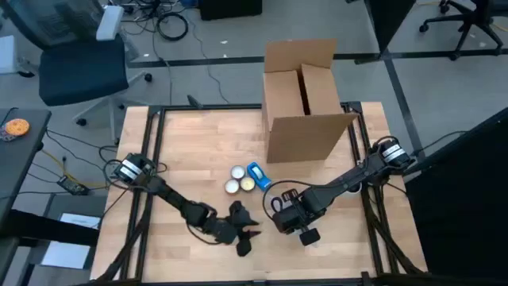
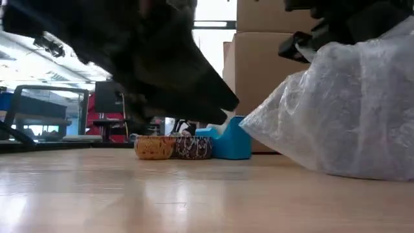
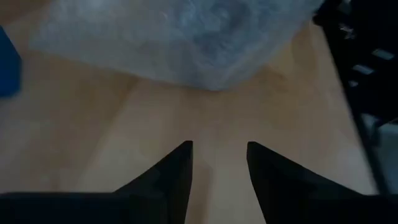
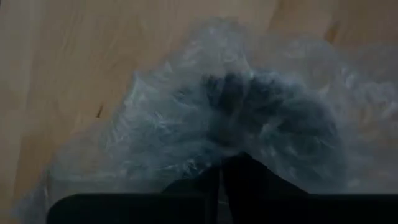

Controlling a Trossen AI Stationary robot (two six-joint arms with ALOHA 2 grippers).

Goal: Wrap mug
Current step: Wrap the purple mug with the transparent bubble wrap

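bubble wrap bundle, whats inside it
Through the bubble wrap a dark rounded shape shows, likely the mug, but the plastic blurs its outline and handle. The right gripper is shut on the wrap; the left gripper is open beside it.

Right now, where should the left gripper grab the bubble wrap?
Probably the loose near edge of the bubble wrap, approached level along the table. The left gripper is open and facing that edge, while the right gripper pinches the bundle.
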